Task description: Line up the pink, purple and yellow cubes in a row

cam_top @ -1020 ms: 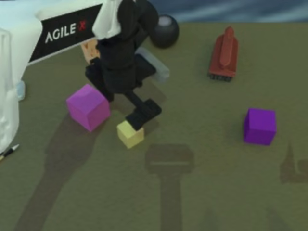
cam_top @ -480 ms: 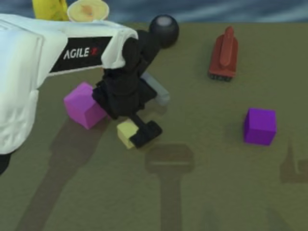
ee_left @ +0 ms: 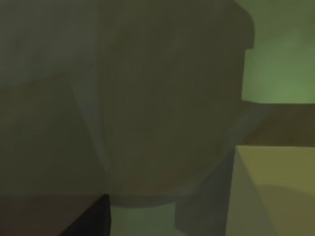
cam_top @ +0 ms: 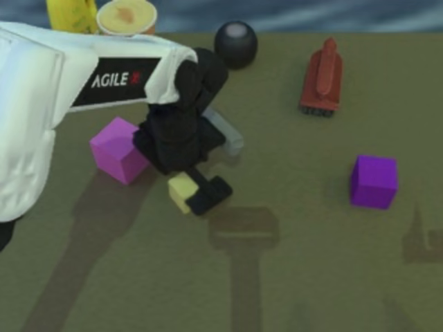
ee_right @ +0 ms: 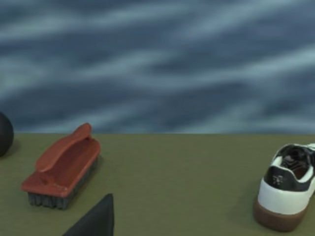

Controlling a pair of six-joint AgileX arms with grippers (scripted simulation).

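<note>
My left gripper (cam_top: 196, 196) is low over the table, open, at the small pale yellow cube (cam_top: 180, 190); one black finger (cam_top: 211, 194) shows on the cube's right side and the other is hidden under the wrist. The left wrist view is murky: the yellow cube (ee_left: 275, 191) is close by and one dark finger (ee_left: 91, 221) is apart from it. The large pink cube (cam_top: 112, 148) sits just left of the arm. The purple cube (cam_top: 374, 181) stands alone at the right. My right arm is parked out of the top view; one fingertip (ee_right: 101, 214) shows, open.
A grey block (cam_top: 227, 133) lies partly under the left arm. A black ball (cam_top: 235, 43), a yellow bottle (cam_top: 69, 14) and a tan bowl (cam_top: 127, 15) stand at the back. A red brush (cam_top: 322, 76) lies back right. A white shoe (ee_right: 288, 189) is seen by the right wrist.
My left arm has swung forward and lowered, bringing the gripper from above the yellow cube down beside it. The pink cube sits slightly farther left. The purple cube has not moved.
</note>
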